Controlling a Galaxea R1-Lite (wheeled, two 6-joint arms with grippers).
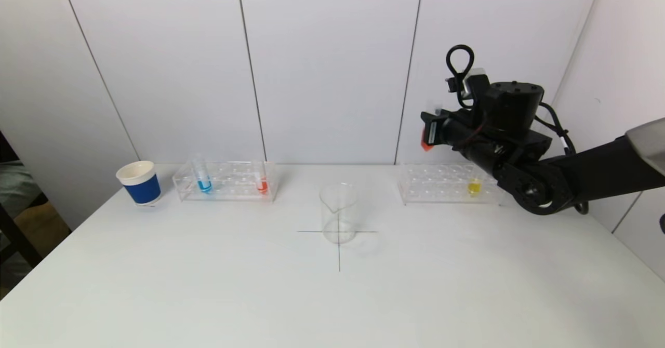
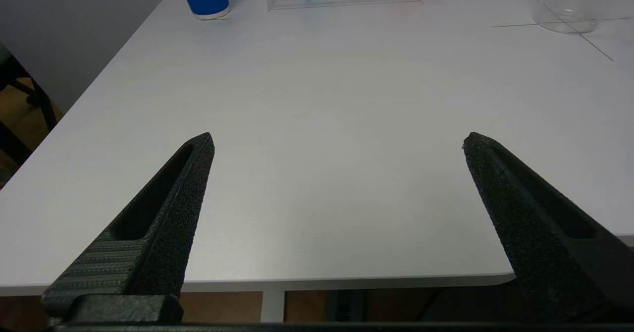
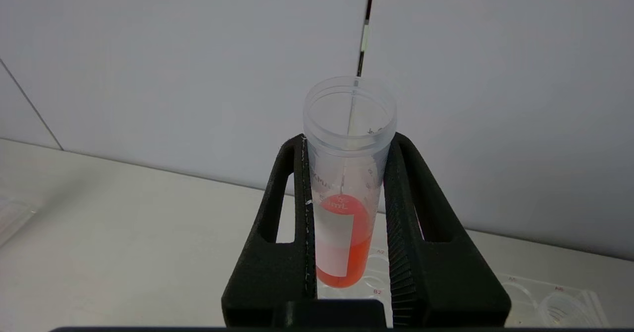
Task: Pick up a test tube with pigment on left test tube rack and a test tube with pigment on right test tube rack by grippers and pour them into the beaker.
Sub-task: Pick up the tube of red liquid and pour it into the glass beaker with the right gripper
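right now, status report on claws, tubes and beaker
Right claw shut on orange tube, lifted above right rack. Left claw open, raised at near table edge. Beaker empty at centre, path clear.

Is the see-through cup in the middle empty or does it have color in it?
Empty. The beaker looks clear all through, with no colored liquid. The right gripper holds the orange test tube upright, not yet poured.

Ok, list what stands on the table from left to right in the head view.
blue paper cup → blue-pigment test tube → orange-pigment test tube → beaker → yellow-pigment test tube
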